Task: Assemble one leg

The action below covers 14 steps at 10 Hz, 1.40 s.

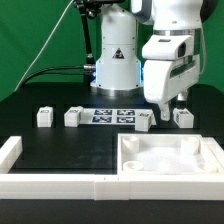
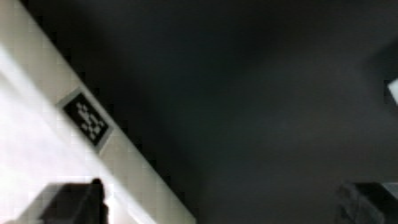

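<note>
The black table [image 1: 60,140] carries one square tray [image 1: 170,165], white border rails [image 1: 50,186] I cannot count, one marker board [image 1: 110,115], and four small legs [image 1: 73,117] in a row beyond the tray. The claw [image 1: 168,106] hangs with its fingers apart above the two legs at the exterior view's right. Each looks light, rigid and smooth, so a grip across its flat sides seems best.

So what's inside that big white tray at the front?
No loose parts show in the tray: only its own moulded floor and round corner sockets are visible. Its near wall hides a strip of floor, so that part cannot be checked.
</note>
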### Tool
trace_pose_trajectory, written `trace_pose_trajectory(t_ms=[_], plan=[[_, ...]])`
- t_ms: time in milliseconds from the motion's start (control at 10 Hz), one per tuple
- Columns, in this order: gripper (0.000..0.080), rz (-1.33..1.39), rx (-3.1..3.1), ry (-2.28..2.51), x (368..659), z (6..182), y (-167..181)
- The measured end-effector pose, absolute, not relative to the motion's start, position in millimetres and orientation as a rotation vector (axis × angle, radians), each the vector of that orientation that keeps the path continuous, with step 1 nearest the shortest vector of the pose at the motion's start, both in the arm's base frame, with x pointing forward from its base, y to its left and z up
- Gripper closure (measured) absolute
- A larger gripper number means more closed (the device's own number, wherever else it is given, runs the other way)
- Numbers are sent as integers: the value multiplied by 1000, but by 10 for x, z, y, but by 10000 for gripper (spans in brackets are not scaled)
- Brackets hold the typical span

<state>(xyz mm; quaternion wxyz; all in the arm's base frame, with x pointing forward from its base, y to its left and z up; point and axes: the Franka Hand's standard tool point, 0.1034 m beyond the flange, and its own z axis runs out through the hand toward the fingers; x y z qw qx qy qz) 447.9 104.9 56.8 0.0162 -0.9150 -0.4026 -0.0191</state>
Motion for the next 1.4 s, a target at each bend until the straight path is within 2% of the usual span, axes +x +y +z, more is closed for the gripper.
trace_pose_trajectory(t_ms=[600, 800, 1100, 1400], plan=[[150, -27, -3061, -155, 3939, 425, 1507], [150, -16, -3062, -118, 3811, 379, 1547], [150, 49, -3071, -140, 3815, 375, 1539], [150, 440, -3076, -187, 3767, 375, 1500]])
